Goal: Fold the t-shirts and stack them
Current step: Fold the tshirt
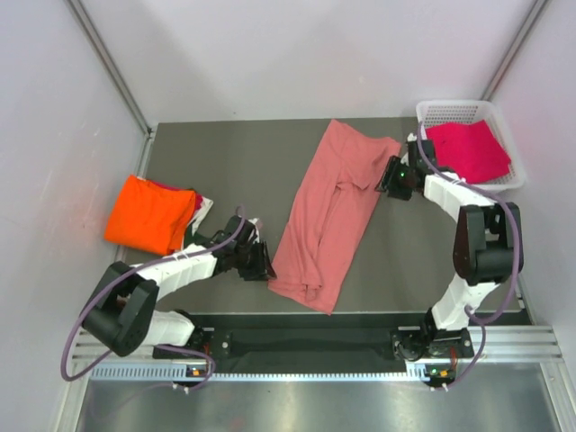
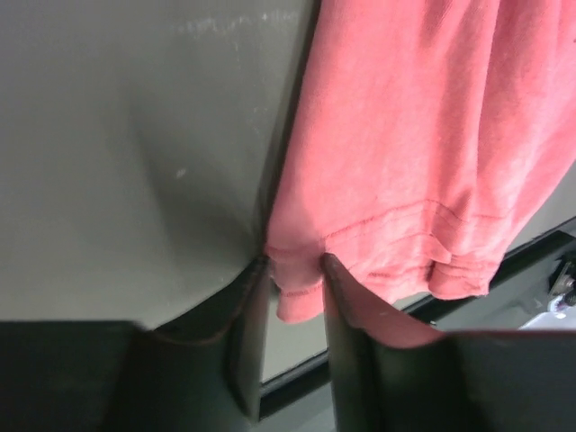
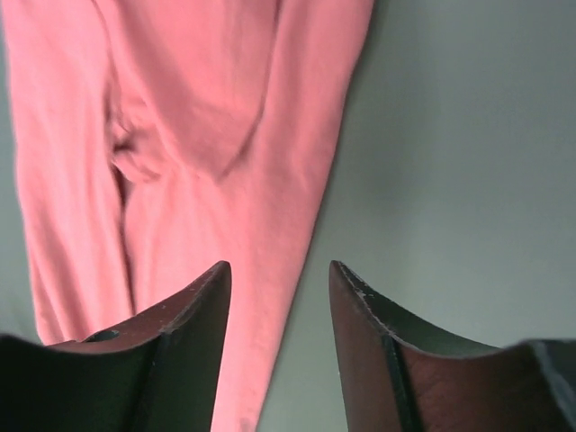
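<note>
Grey tabletop (image 1: 225,153) between pale walls is the working surface, and the salmon-pink shirt (image 1: 328,211) lying along its middle serves as the landmark.

At the shirt's near left corner, the left gripper (image 2: 295,263) stands with its jaws parted. The stitched hem corner lies in the gap between them, and the fingers (image 2: 252,315) flank it rather than pinch it, so it holds nothing. At the shirt's far right edge, the right gripper (image 3: 279,266) is likewise spread. One finger is over the cloth, the other over bare table, and nothing is clamped.

The salmon-pink shirt is a long, narrow strip running from the far side of the table towards the arms, with a bunched crease near its middle. Well to the left of it sits the orange shirt (image 1: 148,214), folded, on top of other cloth whose edges peek out. To the right of the shirt's far end, a white basket (image 1: 450,110) holds the magenta shirt (image 1: 468,151).

Judging by that shape, the lengthwise fold looks finished and both grippers are free of the cloth. The crosswise fold seems to be next. It calls for a fresh hold on the two corners of one end, carried evenly over the other end so the layers stay aligned. The bundle would then go onto the orange pile.
</note>
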Robot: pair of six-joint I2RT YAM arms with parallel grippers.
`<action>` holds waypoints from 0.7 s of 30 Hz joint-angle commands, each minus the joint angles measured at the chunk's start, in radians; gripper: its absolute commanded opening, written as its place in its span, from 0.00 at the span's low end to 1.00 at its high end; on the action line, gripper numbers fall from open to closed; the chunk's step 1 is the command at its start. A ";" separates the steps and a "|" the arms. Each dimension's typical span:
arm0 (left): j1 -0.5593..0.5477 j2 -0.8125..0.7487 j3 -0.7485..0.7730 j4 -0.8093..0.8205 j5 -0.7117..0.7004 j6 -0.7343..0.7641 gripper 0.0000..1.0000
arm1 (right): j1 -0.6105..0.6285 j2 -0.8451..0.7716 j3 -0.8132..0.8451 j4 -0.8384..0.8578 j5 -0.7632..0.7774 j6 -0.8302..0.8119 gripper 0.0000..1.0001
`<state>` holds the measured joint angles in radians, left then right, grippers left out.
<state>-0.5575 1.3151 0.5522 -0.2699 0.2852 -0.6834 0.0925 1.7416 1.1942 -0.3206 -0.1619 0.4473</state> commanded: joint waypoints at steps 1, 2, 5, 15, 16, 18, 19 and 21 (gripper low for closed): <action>0.002 0.039 0.022 0.083 0.026 0.005 0.33 | 0.012 0.030 -0.035 0.095 -0.063 0.028 0.48; 0.002 0.048 0.023 0.087 0.025 0.005 0.31 | 0.015 0.045 -0.030 0.103 -0.065 0.031 0.47; 0.002 0.056 0.017 0.100 0.020 0.007 0.21 | 0.015 0.111 0.004 0.115 -0.077 0.042 0.46; -0.013 0.079 -0.055 0.216 0.109 -0.050 0.00 | -0.026 0.358 0.259 0.060 -0.080 0.059 0.38; -0.031 0.079 -0.064 0.228 0.117 -0.062 0.00 | -0.042 0.378 0.287 0.040 -0.085 0.059 0.34; -0.056 0.075 -0.093 0.264 0.120 -0.102 0.00 | -0.053 0.441 0.382 0.016 -0.085 0.056 0.31; -0.091 0.072 -0.103 0.290 0.109 -0.119 0.00 | -0.062 0.466 0.416 -0.015 -0.084 0.054 0.30; -0.139 0.070 -0.118 0.334 0.097 -0.172 0.00 | -0.066 0.545 0.534 -0.047 -0.085 0.054 0.24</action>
<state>-0.6277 1.3788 0.4759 -0.0109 0.3676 -0.7792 0.0528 2.1883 1.5951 -0.3130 -0.2703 0.5072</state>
